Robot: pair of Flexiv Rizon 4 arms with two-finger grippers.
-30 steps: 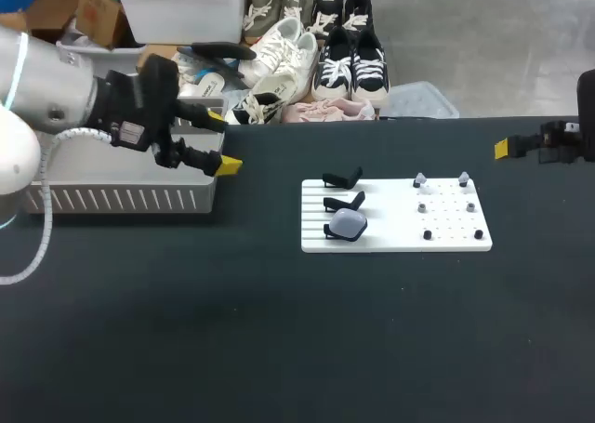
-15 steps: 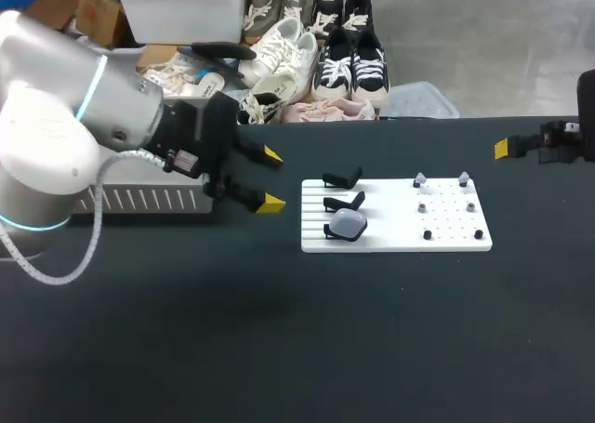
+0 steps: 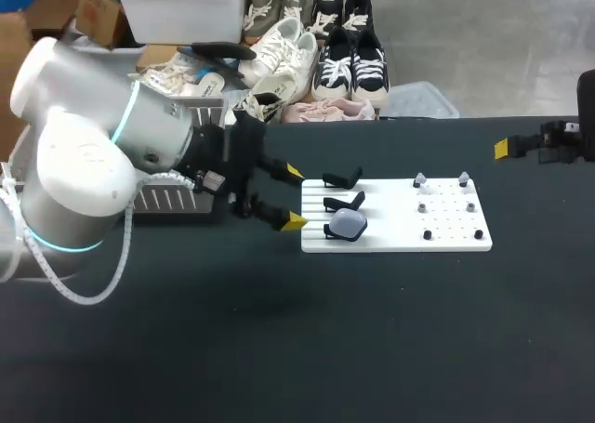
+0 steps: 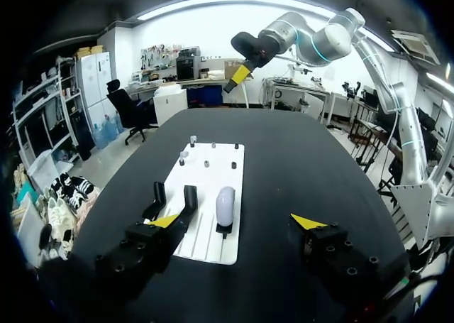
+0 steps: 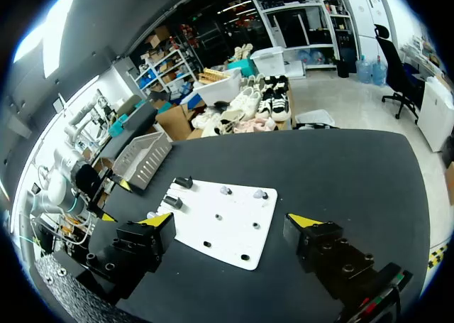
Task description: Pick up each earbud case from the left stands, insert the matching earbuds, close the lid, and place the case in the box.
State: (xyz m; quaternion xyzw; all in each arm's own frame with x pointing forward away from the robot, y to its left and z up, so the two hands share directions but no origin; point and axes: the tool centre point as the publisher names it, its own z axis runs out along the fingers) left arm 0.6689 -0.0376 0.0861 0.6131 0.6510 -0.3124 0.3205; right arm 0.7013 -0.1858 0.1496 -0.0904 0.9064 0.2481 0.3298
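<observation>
Just short of the white board's (image 3: 390, 239) near edge, the left hand (image 3: 294, 196) hangs above the worktop (image 3: 307, 349) with its 2 yellow-tipped fingers spread wide and nothing between them. In its wrist view the grey earbud case (image 4: 225, 206) sits right ahead of the gap, propped on 1 of the 3 black stands (image 4: 188, 199). The other 2 stands are empty and lie ahead of 1 finger.

The step in hand looks like the pick of this last case. To do it well, I would centre the gap on the case so that 1 finger passes on each side. The finger nearest the empty stands needs room, or it may knock the neighbouring cradle. The shell is smooth and rounded, so it will likely slip if pinched near its top. A squeeze across the broad sides, low on the body, should hold better, followed by a lift straight off the stand, not a sideways drag.

Beyond the stands, small pale earbuds (image 3: 420, 178) sit on pegs at the board's far end; there are 2 of them. Farther off, the right hand (image 5: 229, 220) waits near the worktop's edge, fingers apart and empty. The slatted grey box (image 5: 147, 156) stands beside the left arm, well apart from the case.
</observation>
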